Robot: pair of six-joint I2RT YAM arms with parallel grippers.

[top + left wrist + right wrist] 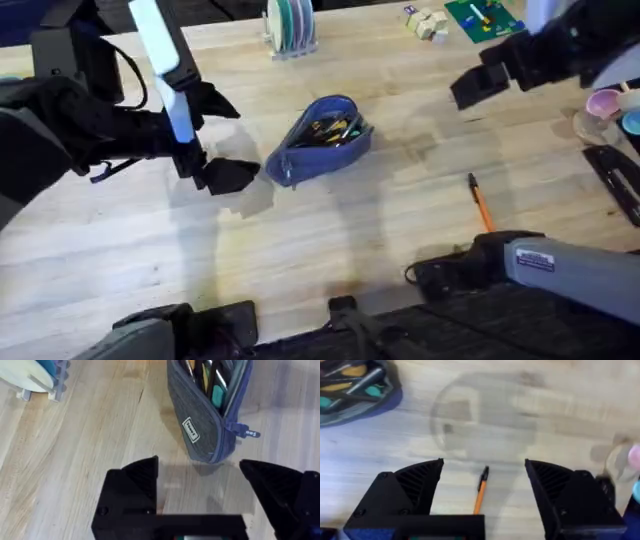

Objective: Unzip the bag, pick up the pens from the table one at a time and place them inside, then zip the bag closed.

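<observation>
The blue-grey bag (325, 135) lies on the table (330, 240) near its middle, its zipper open and several pens showing inside. An orange pen with a black end (481, 203) lies on the wood to the bag's right. My left gripper (228, 140) stands open just left of the bag's near end, holding nothing. In the left wrist view the bag (200, 415) sits just beyond the left gripper (197, 467), its zipper pull (245, 432) hanging off the end. My right gripper (470, 90) hovers high. In its wrist view the right gripper (484, 463) is open above the orange pen (481, 492), apart from it.
A rack of discs (290, 25) stands at the back centre. Wooden blocks (425, 22) and a green board (480, 15) lie at the back right. A pink cup (603, 103) and dark tools (615, 175) sit at the right edge.
</observation>
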